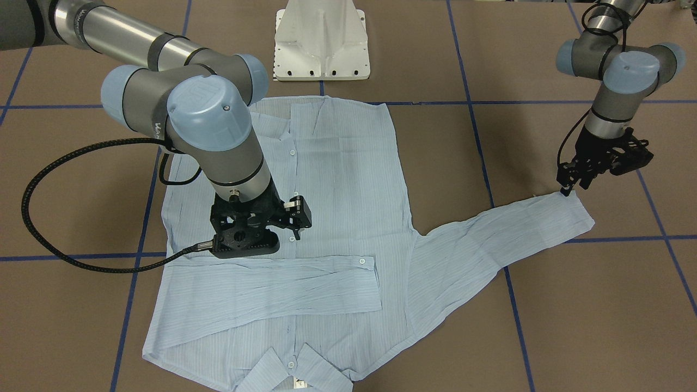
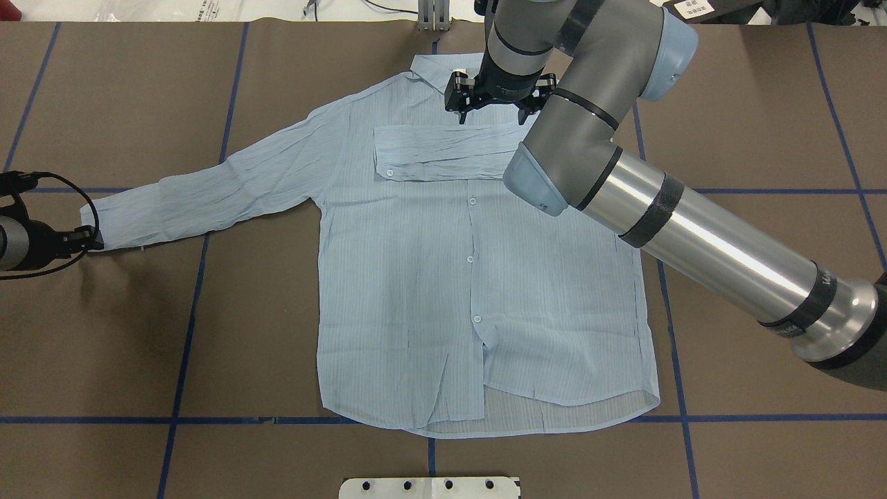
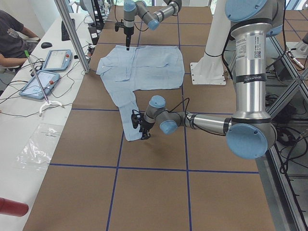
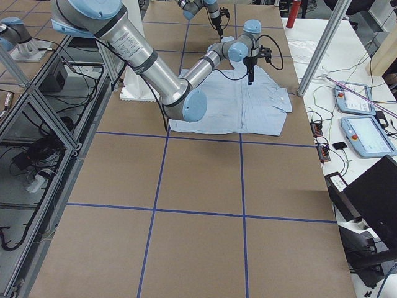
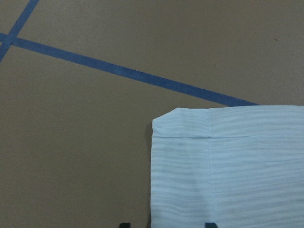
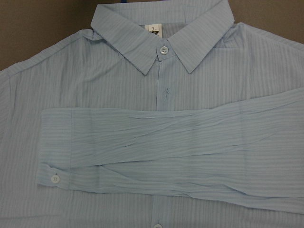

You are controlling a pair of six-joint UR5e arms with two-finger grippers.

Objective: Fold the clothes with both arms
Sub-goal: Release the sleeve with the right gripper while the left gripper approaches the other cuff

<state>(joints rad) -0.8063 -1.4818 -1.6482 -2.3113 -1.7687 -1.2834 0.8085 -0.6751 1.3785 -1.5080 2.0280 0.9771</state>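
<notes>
The light-blue striped shirt (image 1: 348, 179) lies flat and buttoned on the brown table, also seen from overhead (image 2: 416, 291). One sleeve (image 2: 443, 152) is folded across the chest below the collar (image 6: 161, 33). The other sleeve (image 2: 208, 187) stretches out toward my left. My left gripper (image 1: 569, 185) is low at that sleeve's cuff (image 5: 190, 123). Its fingertips (image 5: 124, 224) stand apart on either side of the cuff's edge, and it is half open and closing. My right gripper (image 2: 492, 118) hovers open and empty above the folded sleeve (image 6: 166, 147).
The white pedestal base (image 1: 321, 43) stands just behind the shirt's hem. Blue tape lines (image 2: 173, 360) cross the brown table. A side bench with tablets (image 3: 48, 72) and a seated person (image 3: 12, 33) lies beyond the collar end.
</notes>
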